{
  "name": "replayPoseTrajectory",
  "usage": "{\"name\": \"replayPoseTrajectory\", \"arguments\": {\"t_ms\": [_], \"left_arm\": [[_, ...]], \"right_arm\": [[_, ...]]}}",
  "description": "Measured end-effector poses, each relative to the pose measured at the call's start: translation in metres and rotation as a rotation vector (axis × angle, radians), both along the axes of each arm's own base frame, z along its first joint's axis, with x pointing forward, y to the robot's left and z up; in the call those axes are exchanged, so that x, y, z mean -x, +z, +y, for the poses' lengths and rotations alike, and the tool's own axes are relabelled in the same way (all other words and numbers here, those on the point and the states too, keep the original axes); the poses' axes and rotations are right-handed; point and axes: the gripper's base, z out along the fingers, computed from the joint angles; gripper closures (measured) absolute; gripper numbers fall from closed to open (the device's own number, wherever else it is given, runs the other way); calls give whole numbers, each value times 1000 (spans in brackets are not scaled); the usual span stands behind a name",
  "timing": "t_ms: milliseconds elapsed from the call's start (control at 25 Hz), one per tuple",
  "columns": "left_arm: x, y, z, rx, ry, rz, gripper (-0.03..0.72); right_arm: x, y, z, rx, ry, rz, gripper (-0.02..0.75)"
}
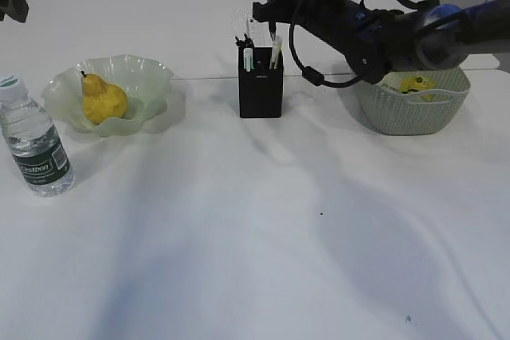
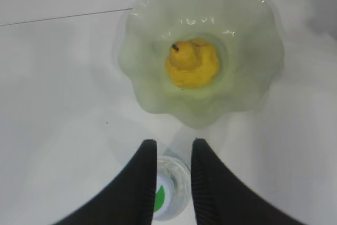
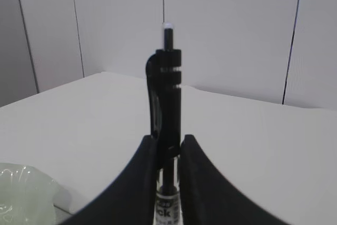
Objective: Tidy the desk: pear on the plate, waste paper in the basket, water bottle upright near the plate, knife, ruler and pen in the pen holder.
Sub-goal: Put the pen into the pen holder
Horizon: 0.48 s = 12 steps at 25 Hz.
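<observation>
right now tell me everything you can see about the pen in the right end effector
The black click pen with a clear lower barrel stands upright, pinched between the two dark fingers of the right end effector. Its push button, tipped pale, points up, and a black pocket clip runs down its left side in the right wrist view. Dark print shows on the clear barrel low between the fingers. The exterior view places it above the matte black square pen holder; its tip is hidden, so whether it is inside cannot be told.

Between the right gripper (image 3: 167, 148)'s matt black fingers sits a glossy black plastic pen (image 3: 167, 82) with a clear lower barrel. Below the left gripper (image 2: 174, 154), a clear plastic water bottle (image 2: 171, 193); beyond it, a glossy translucent glass plate (image 2: 253, 40) and a dull-skinned pear (image 2: 193, 62).
</observation>
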Motion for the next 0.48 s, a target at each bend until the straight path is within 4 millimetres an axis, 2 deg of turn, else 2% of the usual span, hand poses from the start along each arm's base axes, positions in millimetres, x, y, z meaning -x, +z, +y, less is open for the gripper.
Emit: {"name": "replayPoseTrajectory", "arguments": {"t_ms": [480], "left_arm": [[0,0,0,0,0,1,530]], "right_arm": [[-5,-8,2,-6,4,-4,633]]}}
